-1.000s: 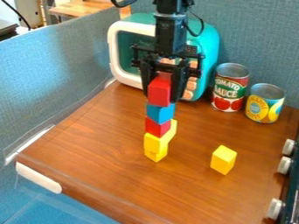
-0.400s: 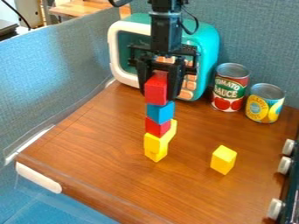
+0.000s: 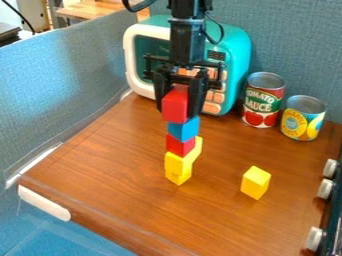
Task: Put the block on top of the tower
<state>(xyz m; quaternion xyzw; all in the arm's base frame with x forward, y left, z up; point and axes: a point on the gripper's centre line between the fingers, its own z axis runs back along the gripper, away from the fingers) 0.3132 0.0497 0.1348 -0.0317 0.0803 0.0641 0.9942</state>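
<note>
The red block (image 3: pixel 175 107), pinched between the fingers (image 3: pixel 196 96), has shifted left and slightly down; it probably needs centring over the blue block (image 3: pixel 184 129).

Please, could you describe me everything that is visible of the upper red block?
The upper red block is plain red all over, with straight edges and smooth faces, perhaps painted wood. It is held roughly upright between the fingers of the black gripper, above the blue block and slightly toward the picture's left of it. Whether its bottom touches the blue block, I cannot tell from this angle.
</note>
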